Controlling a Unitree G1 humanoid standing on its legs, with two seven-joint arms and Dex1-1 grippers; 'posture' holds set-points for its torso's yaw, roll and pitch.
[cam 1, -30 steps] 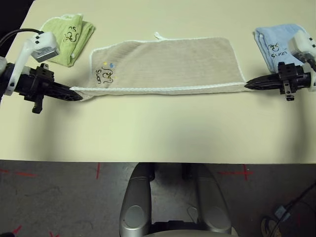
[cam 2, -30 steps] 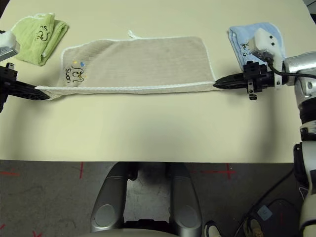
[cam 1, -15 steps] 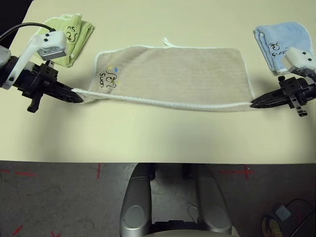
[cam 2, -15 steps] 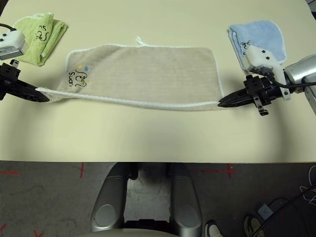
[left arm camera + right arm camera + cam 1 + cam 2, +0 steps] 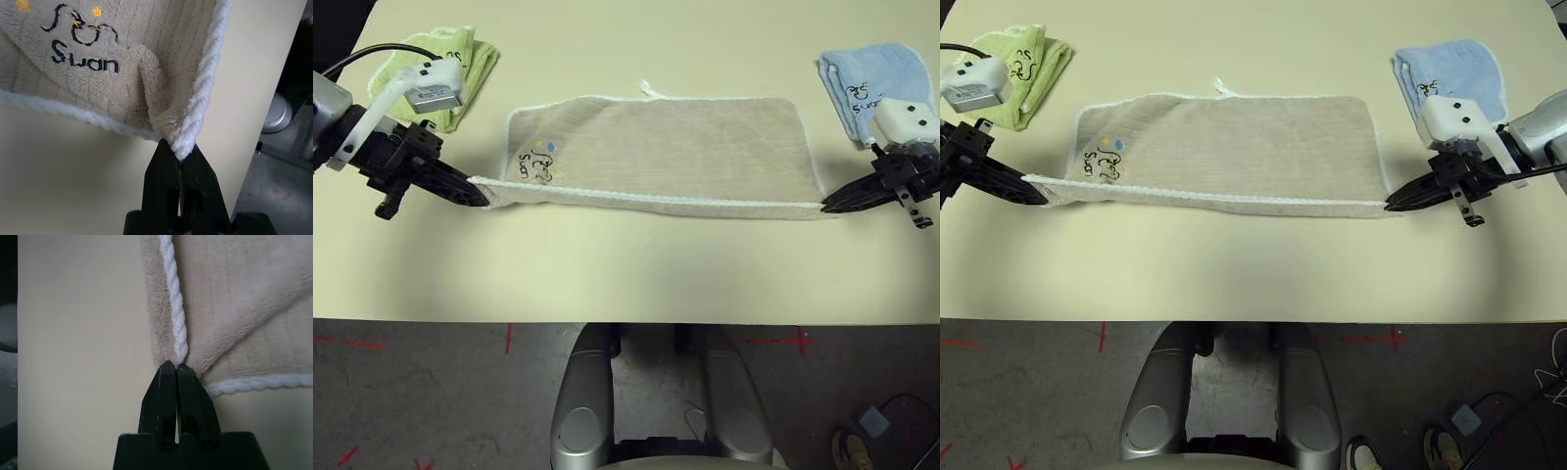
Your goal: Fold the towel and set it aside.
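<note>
Our left hand [image 5: 481, 197] and right hand [image 5: 829, 207] each pinch a near corner of the towel [image 5: 666, 147], keeping it flat for folding

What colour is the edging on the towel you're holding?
White, a corded trim on the beige towel; clearest in the right wrist view.

Both arms reach outward, left gripper [image 5: 480, 196] and right gripper [image 5: 829, 207] fingers pinched closed.

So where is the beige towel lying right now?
In the left eye view the beige towel lies mid-table between the green towel and blue towel, its near corners pinched by the left gripper and right gripper.
</note>
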